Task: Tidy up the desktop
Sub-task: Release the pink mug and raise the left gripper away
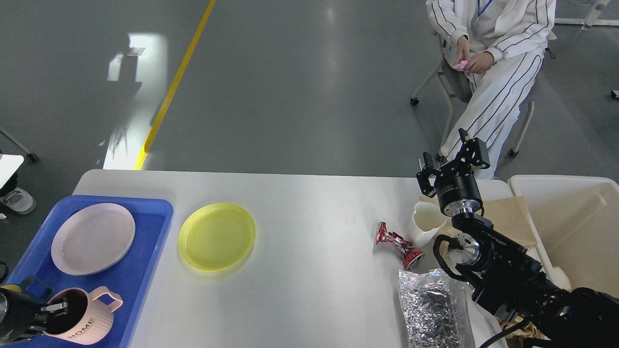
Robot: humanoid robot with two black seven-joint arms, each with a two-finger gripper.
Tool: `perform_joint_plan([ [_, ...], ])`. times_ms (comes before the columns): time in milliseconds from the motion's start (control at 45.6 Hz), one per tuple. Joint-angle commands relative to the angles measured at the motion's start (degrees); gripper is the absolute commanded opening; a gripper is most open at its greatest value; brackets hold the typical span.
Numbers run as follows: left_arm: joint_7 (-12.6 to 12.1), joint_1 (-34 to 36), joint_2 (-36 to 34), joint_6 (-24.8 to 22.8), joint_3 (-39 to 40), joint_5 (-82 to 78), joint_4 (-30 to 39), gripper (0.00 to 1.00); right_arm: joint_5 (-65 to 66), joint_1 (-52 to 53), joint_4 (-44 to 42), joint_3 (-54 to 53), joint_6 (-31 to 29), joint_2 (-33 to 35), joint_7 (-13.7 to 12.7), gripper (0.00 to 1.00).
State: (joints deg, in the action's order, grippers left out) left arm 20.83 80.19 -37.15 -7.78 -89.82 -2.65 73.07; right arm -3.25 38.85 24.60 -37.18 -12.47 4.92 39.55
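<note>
Desktop (309,290), a large matte white tabletop, fills the lower half of the head view. At nine o'clock a blue tray (150,241) rests on it, holding a pale pink plate (93,238). At the tray's near end, toward seven o'clock, stands a pink mug (84,321) lettered HOME. The left gripper (51,316) grips the mug by its rim, one finger inside and one outside, and the mug's base appears to rest on the tray.

Just right of the tray a yellow plate (216,236) lies loose on the white surface. At three to four o'clock sits the rubbish: a crushed red can (399,245), a white paper cup (425,222), a foil bag (433,309) and brown paper (508,217). A cream bin (570,227) stands at the right edge. The right gripper (452,166) hovers above the cup, jaws parted, holding nothing.

Judging by this, the mug is being set into the tray. Next, the left claw should let go and lift straight up, then likely fetch the yellow plate, while the rubbish awaits the bin. A seated person (488,58) is at one o'clock.
</note>
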Motion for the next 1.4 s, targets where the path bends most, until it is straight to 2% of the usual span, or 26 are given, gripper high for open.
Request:
perform_joint_plan([
  [0,-0.09,-1.7,0.24,0.13,0.09,0.01,-2.31,0.04,0.0,0.0,0.01,0.0,-0.01,0.0,0.0,1.0],
  [175,-0.35,-1.61,0.24,0.13,0.0,0.01,-2.75,0.17,0.0,0.0,0.01,0.0,-0.01,0.0,0.0,1.0],
  [219,-0.35,-1.7,0.24,0.13,0.09,0.01,-2.93,0.24,0.0,0.0,0.01,0.0,-0.01,0.0,0.0,1.0],
  [307,-0.26,-1.61,0.24,0.05,0.09,0.01,-3.02,0.54,0.0,0.0,0.01,-0.09,-0.01,0.0,0.0,1.0],
  [351,-0.26,-1.61,0.24,-0.13,0.09,0.01,-3.02,0.76,0.0,0.0,0.01,0.0,-0.01,0.09,0.0,1.0],
  [373,-0.26,-1.61,0.24,-0.04,0.09,0.01,-3.02,0.83,0.0,0.0,0.01,0.0,-0.01,0.0,0.0,1.0],
  [504,-0.26,-1.44,0.06,-0.66,0.0,-0.16,-3.02,0.93,0.0,0.0,0.01,0.0,-0.01,0.0,0.0,1.0],
  [614,-0.09,-0.74,-0.38,-1.97,-0.35,-0.34,-2.93,0.95,0.0,0.0,0.01,0.0,-0.01,0.0,0.0,1.0],
  [679,0.0,0.4,-0.64,-5.04,-0.79,-0.34,-2.93,0.96,0.0,0.0,0.01,0.0,0.08,0.0,0.0,1.0],
  [942,-0.09,12.7,-5.3,-24.2,-4.92,-1.13,-3.28,0.96,0.0,0.0,0.01,0.0,-0.01,0.09,0.0,1.0],
  [1205,-0.09,31.33,-5.92,-42.57,-8.18,0.1,-3.9,0.96,0.0,0.0,0.01,0.0,-0.01,0.0,0.0,1.0],
  [1293,-0.09,35.03,-5.39,-45.56,-7.39,2.03,-2.84,0.96,0.0,0.0,0.01,0.0,-0.01,0.0,0.0,1.0],
  [1381,-0.26,35.83,-4.17,-45.83,-6.68,6.68,-1.26,0.94,0.0,0.09,-0.08,0.0,0.08,0.0,0.0,1.0],
])
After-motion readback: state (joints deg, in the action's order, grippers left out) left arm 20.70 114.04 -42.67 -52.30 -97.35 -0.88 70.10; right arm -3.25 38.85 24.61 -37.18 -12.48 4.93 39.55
